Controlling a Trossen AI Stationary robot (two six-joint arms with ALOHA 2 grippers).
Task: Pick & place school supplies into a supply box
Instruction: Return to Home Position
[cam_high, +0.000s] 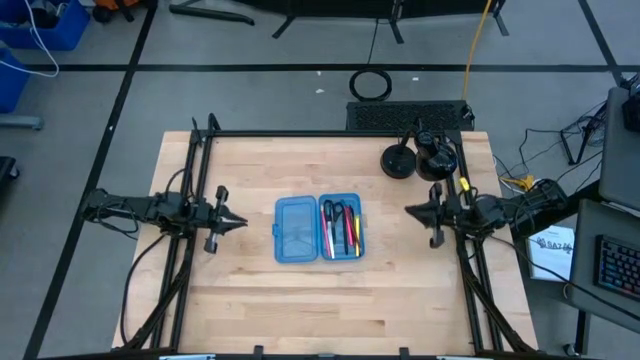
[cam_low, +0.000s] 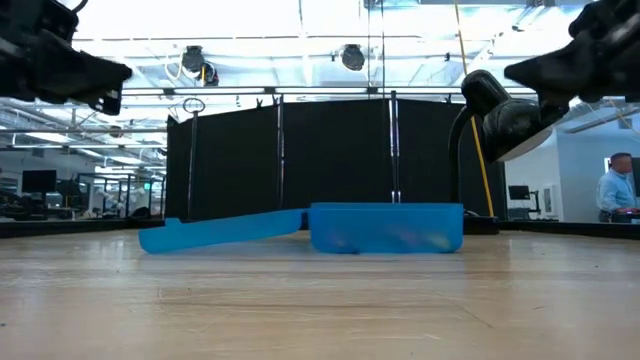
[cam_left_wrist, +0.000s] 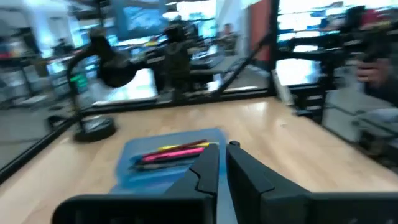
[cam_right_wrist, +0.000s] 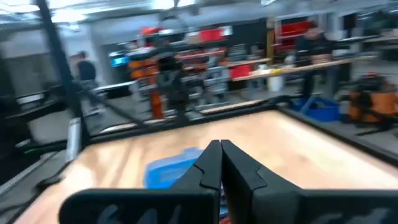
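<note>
The supply box lies open near the middle of the table. It is a translucent light-blue plastic case of two rounded rectangular halves joined along their long sides. The half toward the left arm is bare and, seen from table height, slopes up toward the hinge. The half toward the right arm holds the school supplies, lying lengthwise side by side. One pair of black-handled scissors shows among them, with thin pieces in pink, red and yellow beside it; their full count cannot be told. The left claw hovers above the table near the bare half, fingers together and holding nothing. The right claw hovers near the filled half, likewise together and holding nothing. A printed sheet off the table's right side is too small to read.
</note>
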